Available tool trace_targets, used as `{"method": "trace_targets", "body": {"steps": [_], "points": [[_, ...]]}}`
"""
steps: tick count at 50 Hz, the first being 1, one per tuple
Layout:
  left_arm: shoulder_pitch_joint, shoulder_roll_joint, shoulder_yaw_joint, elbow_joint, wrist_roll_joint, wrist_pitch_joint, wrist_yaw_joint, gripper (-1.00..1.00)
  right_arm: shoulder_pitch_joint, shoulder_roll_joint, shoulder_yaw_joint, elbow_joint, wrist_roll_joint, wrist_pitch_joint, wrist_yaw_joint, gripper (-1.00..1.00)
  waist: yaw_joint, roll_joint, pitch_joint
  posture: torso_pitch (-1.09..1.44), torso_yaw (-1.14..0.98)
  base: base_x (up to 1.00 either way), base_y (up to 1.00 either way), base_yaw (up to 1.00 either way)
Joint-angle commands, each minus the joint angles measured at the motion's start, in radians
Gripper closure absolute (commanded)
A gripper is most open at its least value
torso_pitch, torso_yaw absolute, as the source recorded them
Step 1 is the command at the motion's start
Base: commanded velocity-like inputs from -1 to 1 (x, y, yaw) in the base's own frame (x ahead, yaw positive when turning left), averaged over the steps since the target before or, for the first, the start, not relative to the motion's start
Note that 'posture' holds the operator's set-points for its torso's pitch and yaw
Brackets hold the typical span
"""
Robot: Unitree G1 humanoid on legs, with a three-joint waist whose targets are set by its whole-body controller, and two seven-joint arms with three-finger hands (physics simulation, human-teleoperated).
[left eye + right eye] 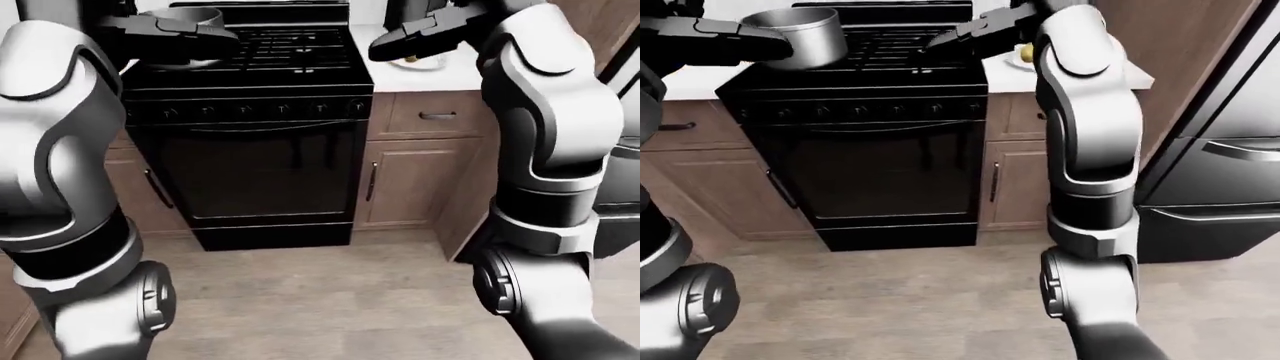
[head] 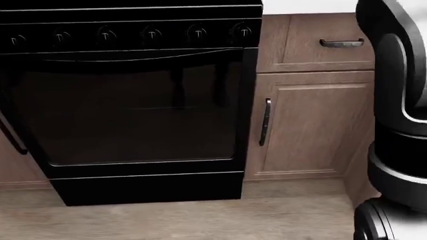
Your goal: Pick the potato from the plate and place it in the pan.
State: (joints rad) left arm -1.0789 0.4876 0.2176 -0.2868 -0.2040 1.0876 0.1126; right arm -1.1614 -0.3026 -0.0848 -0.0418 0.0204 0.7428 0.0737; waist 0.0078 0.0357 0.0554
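A grey pan [image 1: 805, 34] stands on the top-left part of the black stove [image 1: 290, 45]. The yellowish potato [image 1: 1025, 52] lies on a white plate [image 1: 425, 64] on the counter just right of the stove; my right arm hides most of it. My left hand [image 1: 775, 43] is raised in front of the pan, fingers stretched out, open and empty. At counter height, my right hand [image 1: 938, 39] reaches over the stove's right side, left of the plate, also open and empty.
The black oven door [image 2: 133, 110] fills the head view, with knobs above it. Brown cabinets [image 2: 314, 120] and a drawer [image 2: 344, 43] stand right of the oven. A steel fridge [image 1: 1220, 150] is at the far right. Wooden floor lies below.
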Motion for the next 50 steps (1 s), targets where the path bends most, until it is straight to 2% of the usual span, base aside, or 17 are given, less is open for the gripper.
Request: {"method": "trace_targets", "body": {"steps": [1, 9, 11, 12, 18, 20, 22, 26, 27, 35, 36, 39, 40, 42, 43, 46, 50], "points": [[-0.041, 0.003, -0.008, -0.024, 0.010, -0.049, -0.007, -1.00, -0.049, -0.016, -0.026, -0.053, -0.013, -0.013, 0.001, -1.00, -0.012, 0.028, -0.040, 0.00, 0.00, 0.00, -0.53, 0.00], [-0.029, -0.005, -0.005, -0.018, 0.028, -0.060, -0.027, -1.00, -0.057, -0.001, -0.017, -0.093, -0.026, 0.030, -0.004, -1.00, 0.001, -0.020, -0.028, 0.00, 0.00, 0.00, -0.50, 0.00], [-0.024, -0.008, -0.007, -0.023, 0.033, -0.061, -0.031, -1.00, -0.056, 0.004, -0.012, -0.103, -0.034, 0.034, -0.002, -1.00, 0.006, -0.133, -0.011, 0.00, 0.00, 0.00, 0.00, 0.00], [-0.021, -0.009, -0.010, -0.024, 0.038, -0.063, -0.032, -1.00, -0.049, 0.002, -0.018, -0.099, -0.034, 0.023, 0.004, -1.00, 0.003, -0.108, 0.011, 0.00, 0.00, 0.00, 0.00, 0.00], [-0.038, -0.017, -0.011, -0.020, 0.058, -0.059, -0.032, -1.00, -0.046, -0.004, -0.027, -0.069, -0.028, -0.011, 0.017, -1.00, -0.005, -0.056, 0.007, 0.00, 0.00, 0.00, 0.00, 0.00], [-0.042, -0.020, -0.013, -0.017, 0.064, -0.062, -0.032, -1.00, -0.039, -0.009, -0.020, -0.056, -0.036, -0.035, 0.027, -1.00, -0.002, -0.039, -0.021, 0.00, 0.00, 0.00, -0.21, 0.00], [-0.040, -0.023, -0.016, -0.016, 0.069, -0.065, -0.032, -1.00, -0.039, -0.009, -0.021, -0.058, -0.040, -0.036, 0.031, -1.00, -0.012, 0.015, -0.018, 0.00, 0.00, 0.09, -0.20, 0.00], [-0.035, -0.029, -0.024, -0.004, 0.088, -0.085, -0.031, -1.00, -0.036, -0.002, -0.014, -0.052, -0.054, -0.052, 0.040, -1.00, -0.009, 0.044, -0.023, 0.00, 0.00, 0.20, 0.00, 0.00], [-0.036, -0.029, -0.027, -0.006, 0.094, -0.084, -0.031, -1.00, -0.037, -0.001, -0.014, -0.055, -0.058, -0.052, 0.043, -1.00, -0.015, 0.037, -0.002, 0.00, 0.00, 0.38, 0.00, 0.00], [-0.034, -0.047, -0.025, -0.011, 0.120, -0.092, -0.045, -1.00, -0.036, 0.012, -0.021, -0.051, -0.068, -0.052, 0.050, -1.00, -0.009, -0.011, 0.019, 0.00, 0.00, 0.44, 0.00, 0.00], [-0.030, -0.051, -0.028, -0.011, 0.124, -0.099, -0.042, -1.00, -0.035, 0.013, -0.021, -0.054, -0.069, -0.055, 0.046, -1.00, -0.008, -0.009, -0.003, 0.00, 0.00, 0.00, 0.00, 0.00], [-0.034, -0.056, -0.029, -0.030, 0.124, -0.086, -0.047, -1.00, -0.033, 0.013, -0.014, -0.069, -0.075, -0.047, 0.050, -1.00, 0.005, -0.070, -0.015, 0.00, 0.00, 0.00, 0.00, 0.00], [-0.035, -0.056, -0.023, -0.038, 0.120, -0.080, -0.050, -1.00, -0.034, 0.015, -0.018, -0.068, -0.073, -0.044, 0.050, -1.00, 0.005, -0.047, -0.002, 0.00, 0.00, 0.00, 0.00, 0.00], [-0.037, -0.060, -0.016, -0.042, 0.112, -0.083, -0.048, -1.00, -0.032, 0.015, -0.018, -0.066, -0.071, -0.048, 0.051, -1.00, 0.000, -0.047, -0.009, 0.00, 0.00, 0.00, 0.00, 0.00], [-0.038, -0.060, -0.015, -0.044, 0.108, -0.085, -0.046, -1.00, -0.031, 0.014, -0.014, -0.071, -0.073, -0.048, 0.054, -1.00, -0.001, -0.047, -0.046, 0.00, 0.00, 0.30, 0.00, 0.00], [-0.038, -0.058, -0.014, -0.043, 0.101, -0.089, -0.041, -1.00, -0.030, 0.014, -0.012, -0.073, -0.077, -0.059, 0.060, -1.00, -0.019, -0.044, 0.040, 0.00, 0.00, 0.79, 0.00, 0.00], [-0.038, -0.055, -0.011, -0.041, 0.092, -0.096, -0.035, -1.00, -0.029, 0.017, -0.015, -0.071, -0.081, -0.059, 0.062, -1.00, -0.033, -0.019, 0.028, 0.00, 0.00, 0.97, 0.00, 0.00]]}}
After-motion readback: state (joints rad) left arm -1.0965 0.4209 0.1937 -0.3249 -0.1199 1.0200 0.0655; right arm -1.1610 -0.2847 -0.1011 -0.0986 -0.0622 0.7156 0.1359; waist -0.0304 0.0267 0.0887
